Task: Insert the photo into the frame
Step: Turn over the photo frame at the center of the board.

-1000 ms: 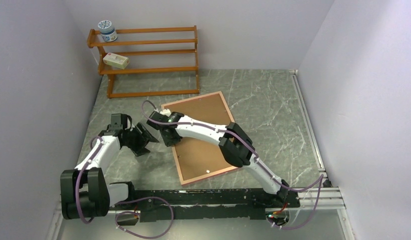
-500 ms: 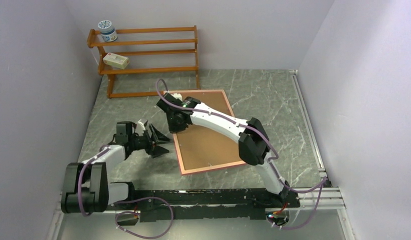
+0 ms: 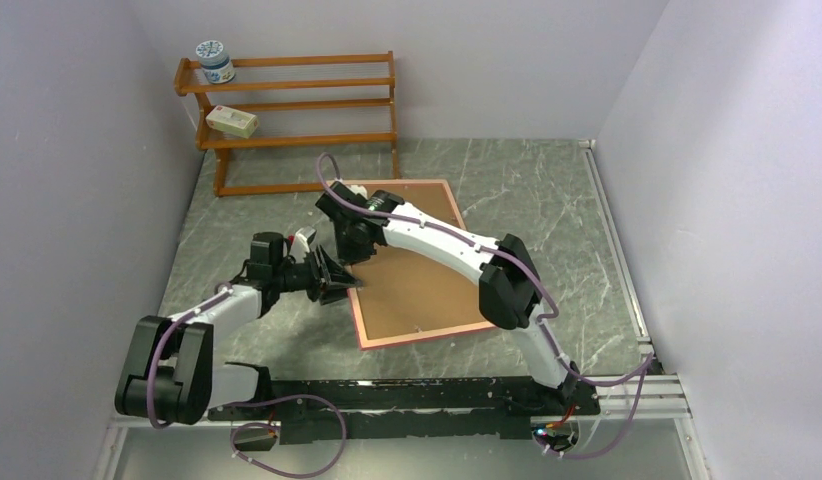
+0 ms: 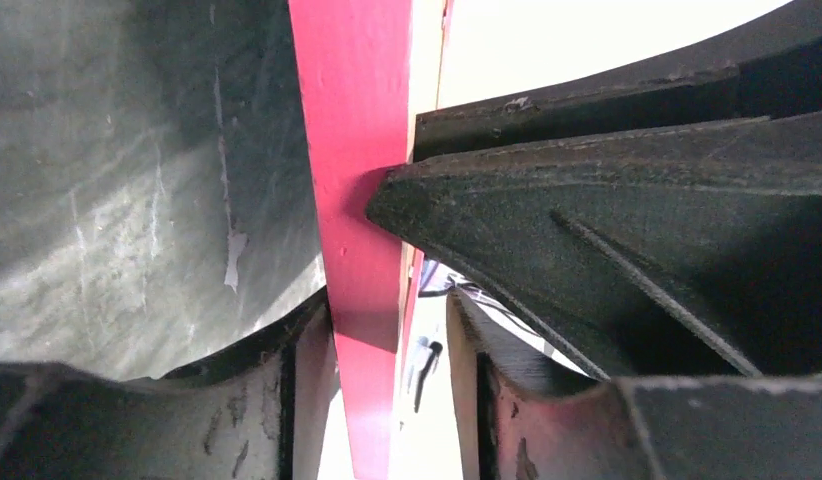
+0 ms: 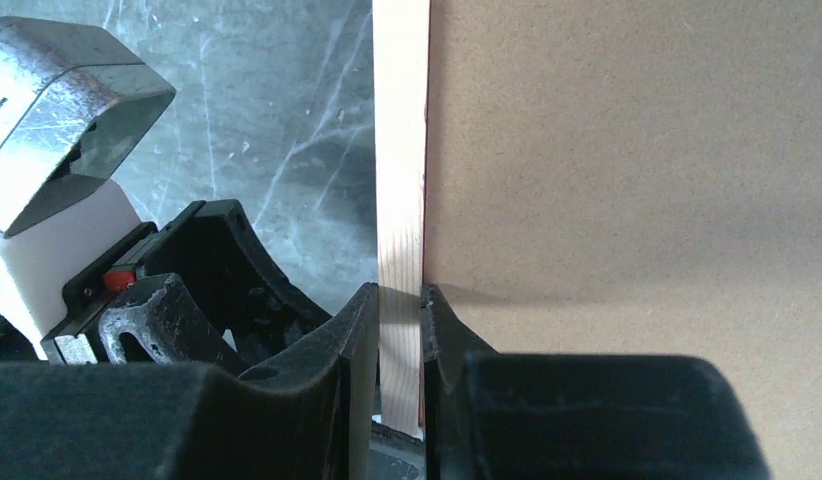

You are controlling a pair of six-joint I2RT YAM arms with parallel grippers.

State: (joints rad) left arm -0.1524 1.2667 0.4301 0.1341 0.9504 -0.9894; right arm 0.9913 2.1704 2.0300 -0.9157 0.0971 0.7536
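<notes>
The frame is back-up, its left edge held off the table, and the brown backing sheet fills it inside a pink rim. My right gripper is shut on the frame's left edge. In the right wrist view its fingers press both sides of the pale wooden rim beside the backing. My left gripper is open just in front of it, straddling the same edge. The left wrist view has the pink rim against one finger, with a gap to the other. The photo is hidden.
A wooden slatted rack stands at the back left, holding a jar and a small box. Grey walls close in on three sides. A metal rail runs along the table's right edge.
The right gripper has risen and the frame's left edge has come up with it. The left gripper has travelled right until its fingers straddle that edge.
</notes>
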